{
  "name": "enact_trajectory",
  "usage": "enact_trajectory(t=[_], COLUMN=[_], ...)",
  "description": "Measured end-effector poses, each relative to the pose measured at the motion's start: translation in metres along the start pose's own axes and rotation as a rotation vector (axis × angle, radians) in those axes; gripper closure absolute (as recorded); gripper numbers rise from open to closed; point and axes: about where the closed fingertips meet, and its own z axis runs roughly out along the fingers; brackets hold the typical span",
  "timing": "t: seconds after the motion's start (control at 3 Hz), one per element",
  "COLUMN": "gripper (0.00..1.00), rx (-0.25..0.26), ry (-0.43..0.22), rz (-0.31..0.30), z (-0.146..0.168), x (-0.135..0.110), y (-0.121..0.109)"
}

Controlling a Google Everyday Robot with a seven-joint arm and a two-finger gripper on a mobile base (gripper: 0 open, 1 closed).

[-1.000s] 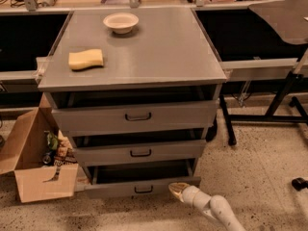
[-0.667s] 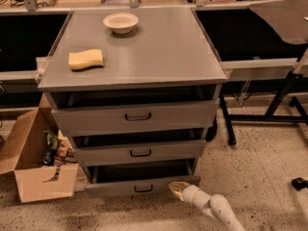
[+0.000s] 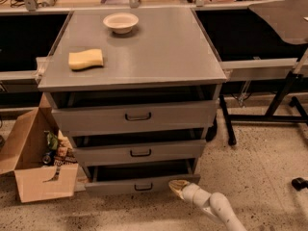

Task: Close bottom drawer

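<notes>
We see our gripper low at the floor, in front of the grey cabinet; whether it is apart or together we cannot tell. Directly to its left and just behind it sits the bottom drawer, pulled out, with its black handle left of the tip. Whether they are touching is unclear. Above the gripper, the middle drawer and top drawer also stand out. Far up-left, a yellow sponge and a white bowl rest on top. A cardboard box stands well left.

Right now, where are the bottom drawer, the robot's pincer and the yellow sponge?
Slim grey bottom drawer [image 3: 113,186]: camera view, front panel.
Pale pincer [image 3: 177,186]: camera view, tip, at drawer's right corner.
Yellow rectangular sponge [image 3: 86,59]: camera view, top face.
</notes>
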Motion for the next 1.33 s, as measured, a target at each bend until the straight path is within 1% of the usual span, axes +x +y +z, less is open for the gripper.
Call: enact_trajectory(t=[1.0,1.33], gripper=[1.00,1.00], rx=[-0.001,-0.001], ry=[-0.012,-0.012], rz=[0.001,0.001], z=[0.0100,0.0100], x=[-0.0049,-0.0049], y=[-0.0127,-0.0127])
